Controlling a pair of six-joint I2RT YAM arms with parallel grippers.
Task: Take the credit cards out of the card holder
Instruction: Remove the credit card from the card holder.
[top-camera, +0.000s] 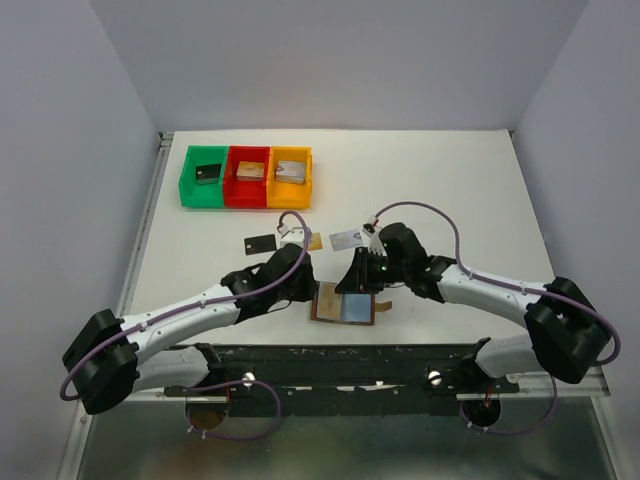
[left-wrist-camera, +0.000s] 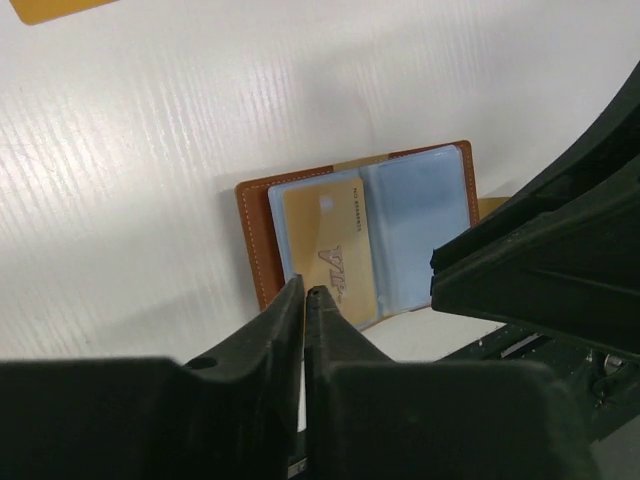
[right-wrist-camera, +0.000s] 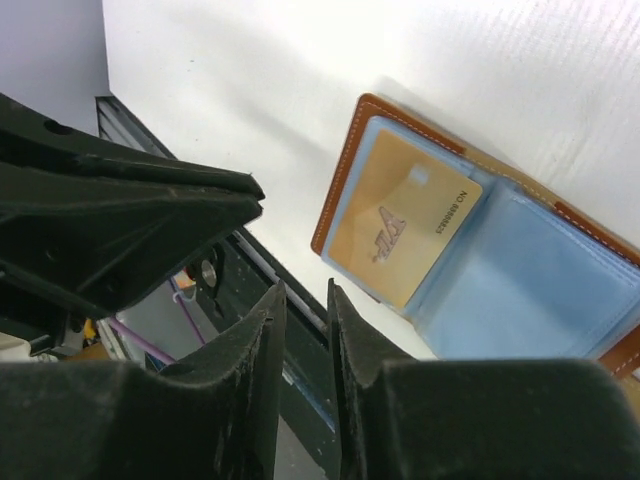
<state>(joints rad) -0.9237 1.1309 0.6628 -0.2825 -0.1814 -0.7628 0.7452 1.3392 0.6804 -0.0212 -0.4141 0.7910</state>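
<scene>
Now the card holder (top-camera: 345, 305) lies open, a gold card (left-wrist-camera: 330, 250) inside. Beside it, the left claw (left-wrist-camera: 304, 292) is nearly closed and the right claw (right-wrist-camera: 305, 290) narrow, both empty.

Right gripper (right-wrist-camera: 306, 292) at bottom centre, jaws a narrow slit apart, nothing between them. Card holder (right-wrist-camera: 545, 300) lies open flat on the white table (right-wrist-camera: 250, 70), from the centre out past the right edge. It has a brown leather border, pale stitching and pale blue pockets. Gold card (right-wrist-camera: 405, 220) sits in the pocket nearer frame centre; the other pocket shows plain blue. Left gripper (right-wrist-camera: 250, 190) wedges in from the left edge, tip apart from the holder. Dark rail (right-wrist-camera: 235, 262) and purple cable (right-wrist-camera: 150, 343) at lower left.
</scene>
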